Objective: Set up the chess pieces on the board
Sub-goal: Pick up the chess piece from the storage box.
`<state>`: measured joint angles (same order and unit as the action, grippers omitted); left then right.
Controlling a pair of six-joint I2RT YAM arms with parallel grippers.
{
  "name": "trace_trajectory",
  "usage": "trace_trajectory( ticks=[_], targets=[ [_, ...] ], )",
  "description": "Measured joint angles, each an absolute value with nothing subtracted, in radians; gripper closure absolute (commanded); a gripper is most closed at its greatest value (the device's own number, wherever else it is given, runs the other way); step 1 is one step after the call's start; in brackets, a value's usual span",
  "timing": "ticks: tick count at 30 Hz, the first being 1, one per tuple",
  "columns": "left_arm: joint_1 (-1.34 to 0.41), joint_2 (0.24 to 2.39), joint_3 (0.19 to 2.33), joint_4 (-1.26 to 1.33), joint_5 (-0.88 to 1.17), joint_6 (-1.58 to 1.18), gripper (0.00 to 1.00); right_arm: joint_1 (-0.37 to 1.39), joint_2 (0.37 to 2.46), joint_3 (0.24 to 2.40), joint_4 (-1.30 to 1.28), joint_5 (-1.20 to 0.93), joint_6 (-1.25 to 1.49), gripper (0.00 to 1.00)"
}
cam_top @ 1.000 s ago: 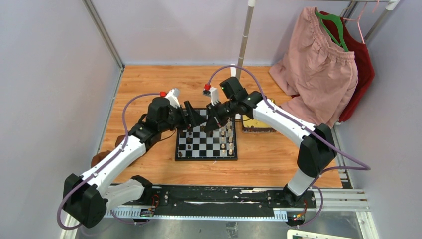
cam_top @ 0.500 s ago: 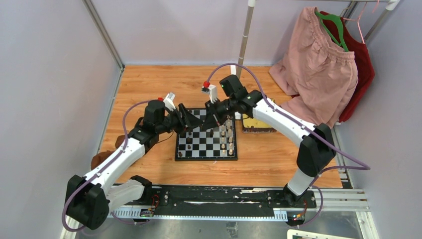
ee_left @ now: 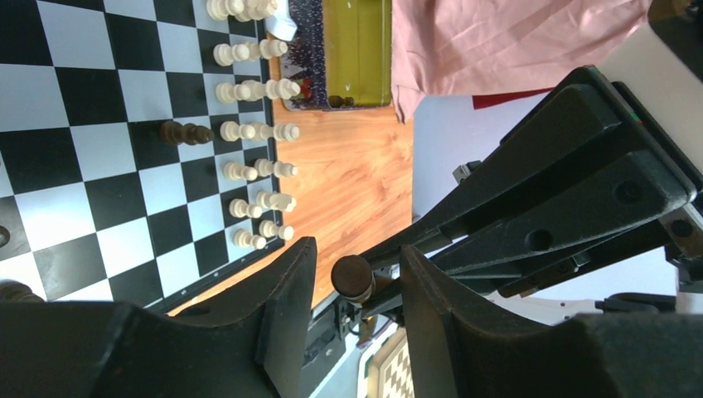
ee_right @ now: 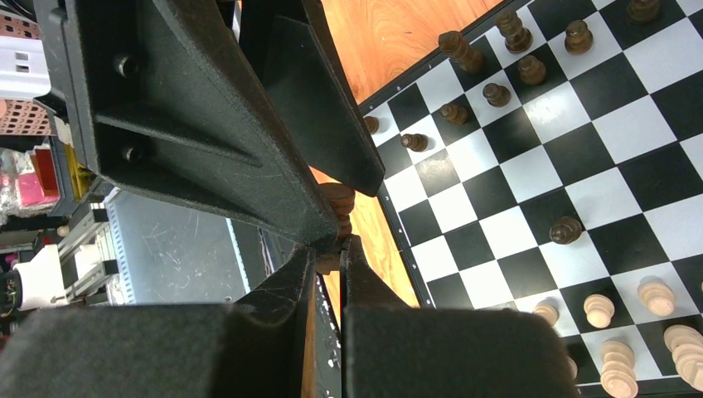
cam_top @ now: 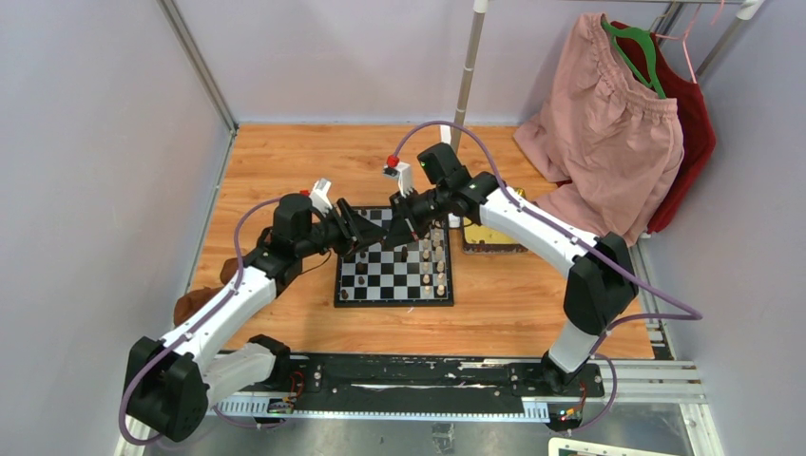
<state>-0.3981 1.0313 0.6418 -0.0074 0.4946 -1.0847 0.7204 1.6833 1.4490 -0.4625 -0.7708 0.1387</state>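
Chess pieces turned and knobbed, right fingers pinching a dark piece, left fingers spread

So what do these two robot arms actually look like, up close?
Both the left arm and right arm have white shells between chunky black joints, with a purple cable looping along each. The black left gripper and right gripper each have two wedge-shaped fingers. A small red cap sits near each wrist.

The board lies at the middle of the bench, a tray just beside its far-right corner. Along its right edge chess pieces stand in two files, fewer along its left; the right tool holds one chess piece above.
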Motion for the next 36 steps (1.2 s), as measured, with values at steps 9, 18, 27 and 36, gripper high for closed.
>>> trace_trajectory(
  ticks=[9,18,27,36],
  targets=[
    [-0.395,1.011,0.612,0.036,0.498,-1.124,0.67,0.720,1.694,1.449,-0.452,-0.788,0.141,1.00],
    [-0.393,1.004,0.592,0.052,0.497,-1.142,0.70,0.719,1.698,1.449,-0.439,-0.794,0.153,1.00],
    [-0.389,0.992,0.583,0.060,0.493,-1.156,0.92,0.717,1.698,1.449,-0.429,-0.801,0.161,0.94],
    [-0.365,0.983,0.582,0.060,0.487,-1.171,1.00,0.716,1.697,1.449,-0.397,-0.791,0.164,0.71]
  ],
)
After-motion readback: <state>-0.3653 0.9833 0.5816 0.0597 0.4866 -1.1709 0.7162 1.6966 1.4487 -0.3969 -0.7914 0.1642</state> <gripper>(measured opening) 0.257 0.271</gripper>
